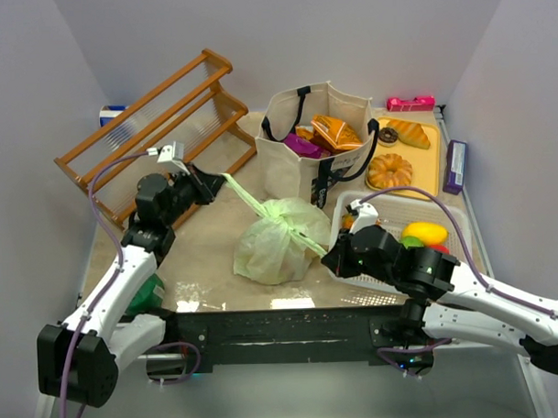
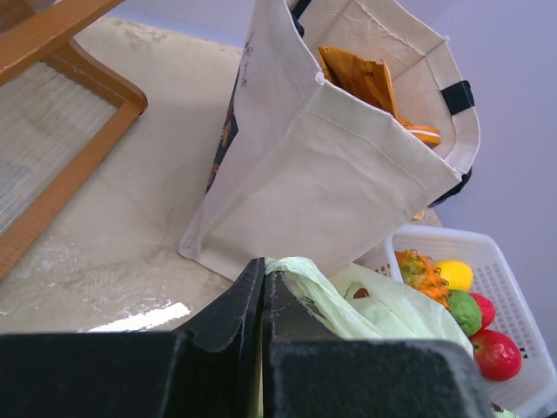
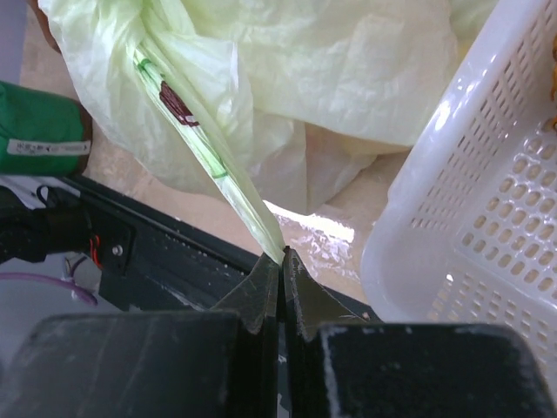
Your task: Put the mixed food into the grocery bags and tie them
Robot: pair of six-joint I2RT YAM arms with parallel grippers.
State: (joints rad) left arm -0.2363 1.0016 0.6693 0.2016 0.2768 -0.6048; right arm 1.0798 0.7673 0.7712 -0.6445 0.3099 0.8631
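Two bags sit on the table. The tote (image 1: 301, 171) stands at the middle of the far edge, mouth open, holding orange packets (image 1: 336, 132) and one purple packet (image 1: 302, 146). The green bag (image 1: 273, 250) lies bunched in front of the tote; what is in it cannot be told through the film. Its two handles are pulled taut in opposite directions. The left gripper (image 1: 208, 184) is clamped tight on the far handle (image 1: 247, 199), toward the left edge. The right gripper (image 1: 334, 256) pinches the tip of the near handle (image 1: 309, 242), beside the basket (image 2: 509, 283).

The basket, at the near right corner, holds one pineapple (image 2: 422, 272), one yellow fruit (image 2: 454, 274), one green fruit (image 2: 466, 312) and two red fruits (image 2: 496, 353). A tray (image 1: 424, 172) at the far right corner carries two donuts (image 1: 389, 171) and one loaf (image 1: 409, 133).
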